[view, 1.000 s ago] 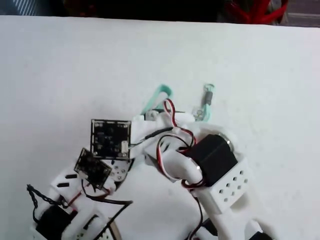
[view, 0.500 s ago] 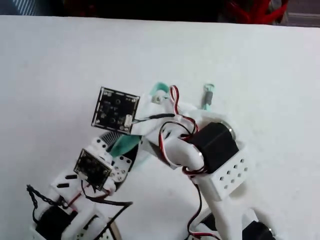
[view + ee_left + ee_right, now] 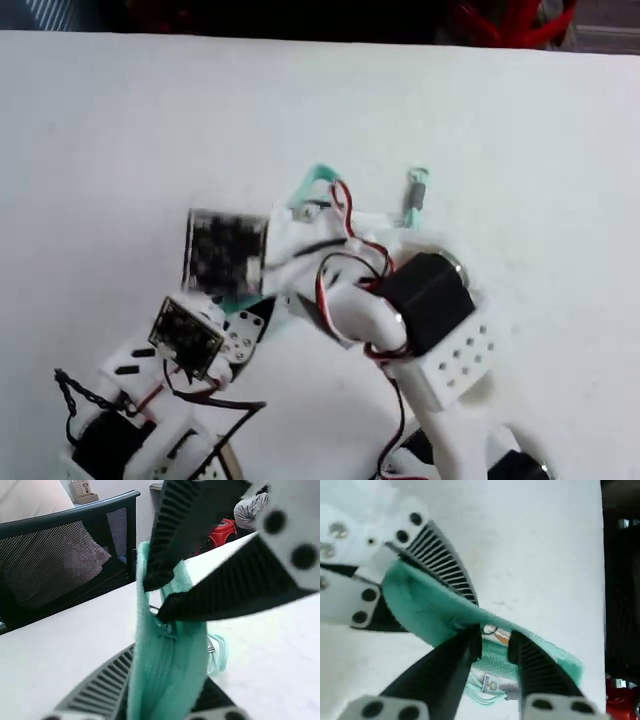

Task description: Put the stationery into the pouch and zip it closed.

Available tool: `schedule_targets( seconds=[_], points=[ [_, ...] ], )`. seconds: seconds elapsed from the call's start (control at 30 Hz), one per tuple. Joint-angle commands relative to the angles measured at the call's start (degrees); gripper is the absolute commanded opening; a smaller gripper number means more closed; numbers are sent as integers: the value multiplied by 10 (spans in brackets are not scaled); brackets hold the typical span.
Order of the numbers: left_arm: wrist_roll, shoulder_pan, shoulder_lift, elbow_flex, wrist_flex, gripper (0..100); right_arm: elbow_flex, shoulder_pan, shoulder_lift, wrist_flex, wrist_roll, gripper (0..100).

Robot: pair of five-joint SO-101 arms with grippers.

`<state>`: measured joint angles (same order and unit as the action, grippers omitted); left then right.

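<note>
1. Between the left gripper's (image 3: 167,682) ribbed fingers: the mint-green pouch (image 3: 165,645), clamped and standing on edge out of the jaws.
2. The right gripper (image 3: 494,641) is slightly open at the pouch's zipper edge, partway along from the left gripper. The metal zipper pull (image 3: 490,629) sits right at its fingertips.
3. The pouch spans gripper to gripper, with both sets of fingers touching fabric. Can't tell how far the zipper is done up.
4. High view: the pouch is mostly under both arms, and its strap loop (image 3: 318,182) pokes out just past the right gripper.
5. A small grey-and-green item (image 3: 413,195) lies on the white table (image 3: 120,130) near the right gripper, apart from the pouch. Too small to name.
</note>
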<state>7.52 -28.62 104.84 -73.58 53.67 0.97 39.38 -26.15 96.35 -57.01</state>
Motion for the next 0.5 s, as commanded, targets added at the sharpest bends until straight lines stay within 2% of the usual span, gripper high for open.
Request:
schedule_targets(
  seconds=[0.0,0.17,0.37,0.47],
  points=[
    [4,9,0,7,-5,23,92,-3,-34,23,-128,259],
    [4,7,0,6,-5,23,100,-7,-100,23,-200,186],
    [4,7,0,5,-5,23,111,-7,-86,23,-223,183],
    [4,7,0,4,-5,23,135,-11,-75,24,-261,181]
  ],
)
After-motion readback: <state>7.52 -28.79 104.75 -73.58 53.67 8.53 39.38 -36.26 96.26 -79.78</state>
